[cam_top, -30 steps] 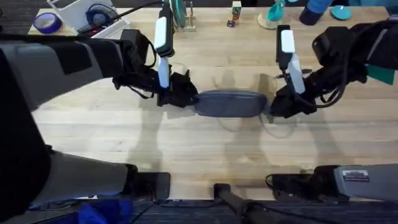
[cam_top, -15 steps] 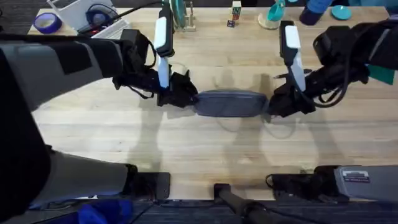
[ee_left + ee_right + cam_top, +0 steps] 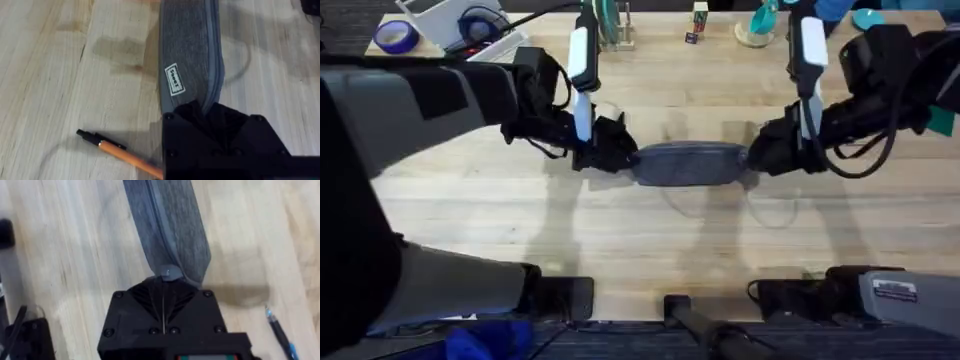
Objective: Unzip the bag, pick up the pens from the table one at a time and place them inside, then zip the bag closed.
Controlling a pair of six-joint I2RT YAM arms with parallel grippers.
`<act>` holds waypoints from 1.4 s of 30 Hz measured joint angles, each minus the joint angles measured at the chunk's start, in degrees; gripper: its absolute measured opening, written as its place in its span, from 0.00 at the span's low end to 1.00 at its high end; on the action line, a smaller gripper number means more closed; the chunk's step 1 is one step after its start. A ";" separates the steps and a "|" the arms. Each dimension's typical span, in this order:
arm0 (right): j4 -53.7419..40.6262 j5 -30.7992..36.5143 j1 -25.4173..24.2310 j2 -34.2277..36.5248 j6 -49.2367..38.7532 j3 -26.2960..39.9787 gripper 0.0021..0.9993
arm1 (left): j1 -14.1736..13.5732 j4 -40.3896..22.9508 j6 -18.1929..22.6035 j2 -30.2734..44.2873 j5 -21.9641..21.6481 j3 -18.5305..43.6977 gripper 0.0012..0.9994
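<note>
Wood table [image 3: 650, 240], bag [image 3: 690, 165] mid-table, zipper shut. Left gripper [image 3: 202, 112] clamped on one end, right gripper [image 3: 164, 277] closed on the zipper end. Orange pen [image 3: 117, 152] outside. Unzip step; next, drag the slider along.

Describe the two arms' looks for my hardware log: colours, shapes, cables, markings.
Both arms are black and blocky, with loose black cables looping beside the wrists and a long white panel standing above each wrist. The left hand and right hand are matte black with angular housings and visible screw heads in the wrist views. The right arm carries a teal patch near the overhead view's edge.
</note>
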 joint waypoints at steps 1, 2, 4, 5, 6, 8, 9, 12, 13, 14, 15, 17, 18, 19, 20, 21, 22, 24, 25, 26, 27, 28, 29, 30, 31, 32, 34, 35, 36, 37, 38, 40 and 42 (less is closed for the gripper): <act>0.42 -0.60 0.00 0.00 0.01 -0.01 0.03 | 0.00 0.00 0.00 0.00 0.00 0.00 0.04; 0.85 -1.16 0.00 0.00 0.01 -0.01 0.03 | 0.00 0.00 0.00 0.00 0.00 0.00 0.04; 1.67 -2.33 -0.02 -0.01 0.00 -0.01 0.03 | 0.00 0.00 0.00 0.00 -0.02 0.00 0.04; 2.05 -2.87 -0.04 0.00 0.01 -0.01 0.03 | 0.00 0.00 0.00 0.00 -0.02 0.00 0.04; 2.53 -3.51 -0.04 0.00 0.00 -0.01 0.03 | 0.00 0.00 0.00 0.00 -0.02 0.00 0.04; 3.46 -4.63 -0.04 0.00 0.01 -0.01 0.03 | 0.00 -0.02 0.00 0.00 -0.04 0.00 0.04; 3.91 -5.23 -0.04 0.00 0.01 -0.01 0.03 | 0.00 -0.02 0.00 0.00 -0.04 0.00 0.04; 4.81 -6.88 -0.04 0.00 0.01 -0.01 0.03 | 0.00 -0.02 0.00 0.00 -0.04 0.00 0.04; 5.08 -7.47 -0.04 0.00 0.00 -0.01 0.03 | 0.00 -0.02 0.00 0.00 -0.04 0.00 0.04; 5.27 -7.90 -0.04 0.00 0.01 -0.01 0.03 | 0.00 0.00 0.00 0.00 -0.04 0.00 0.04; 5.50 -8.39 -0.04 0.00 0.01 -0.01 0.03 | 0.02 0.00 0.00 0.00 -0.06 0.00 0.04; 5.85 -9.48 -0.04 0.00 0.01 -0.01 0.03 | 0.00 0.00 0.00 0.00 -0.06 0.00 0.04; 6.00 -10.11 -0.04 0.00 0.01 -0.01 0.03 | 0.00 0.00 0.00 0.00 -0.06 0.00 0.04; 6.16 -10.82 -0.04 0.00 0.00 -0.01 0.03 | 0.00 -0.02 0.00 0.00 -0.04 0.00 0.04; 6.23 -11.46 -0.04 -0.01 -0.01 -0.01 0.03 | 0.00 -0.02 0.00 0.00 -0.04 0.00 0.04; 6.24 -12.00 -0.04 0.00 -0.01 -0.01 0.03 | 0.00 -0.02 0.00 0.00 -0.04 0.00 0.04; 6.26 -12.53 -0.04 -0.02 -0.01 -0.01 0.03 | 0.00 -0.02 0.00 0.00 -0.04 0.00 0.04; 6.28 -13.50 -0.04 0.00 0.01 -0.01 0.03 | 0.00 -0.04 0.00 0.00 -0.04 0.00 0.04; 6.30 -13.99 -0.04 0.00 0.00 -0.01 0.03 | 0.00 -0.04 0.00 0.00 -0.04 0.00 0.04; 6.35 -14.59 -0.04 0.00 -0.01 -0.01 0.03 | 0.00 -0.04 0.00 0.00 -0.02 0.00 0.04; 6.45 -15.37 -0.04 -0.02 -0.01 -0.01 0.03 | 0.00 -0.10 0.00 0.00 0.00 0.00 0.04; 6.53 -15.91 -0.04 0.00 -0.01 -0.01 0.03 | 0.00 -0.18 0.00 0.00 0.00 0.00 0.04; 6.56 -16.47 -0.02 0.00 -0.01 -0.01 0.03 | 0.00 -0.20 0.00 0.00 0.00 0.00 0.04; 6.56 -16.84 -0.02 0.00 -0.01 -0.01 0.03 | 0.00 -0.20 0.00 0.00 0.00 0.00 0.04; 6.63 -17.19 0.00 0.00 -0.01 -0.01 0.03 | 0.00 -0.20 0.00 0.00 0.00 0.00 0.04; 6.67 -17.41 0.11 0.00 -0.01 -0.01 0.03 | 0.00 -0.20 0.00 0.00 0.00 0.00 0.04; 6.83 -17.77 0.58 0.00 -0.01 -0.01 0.03 | 0.00 -0.20 0.00 0.00 0.00 0.00 0.04; 7.05 -17.96 1.00 0.00 -0.01 -0.01 0.03 | 0.00 -0.20 0.00 0.00 0.00 0.00 0.04; 7.37 -18.07 1.54 0.00 -0.01 -0.01 0.03 | 0.00 -0.20 0.00 0.00 0.00 0.00 0.04; 7.79 -18.10 2.15 0.00 -0.01 -0.01 0.03 | 0.00 -0.20 0.00 0.00 0.00 0.00 0.04; 8.23 -18.13 2.72 0.00 -0.02 -0.01 0.03 | 0.00 -0.20 0.00 0.00 0.00 0.00 0.04; 9.78 -18.47 4.11 0.00 -0.01 -0.01 0.03 | 0.00 -0.20 0.00 0.00 0.00 0.00 0.04; 11.84 -19.05 5.59 0.00 0.00 -0.01 0.03 | 0.00 -0.21 0.00 0.00 0.00 0.00 0.04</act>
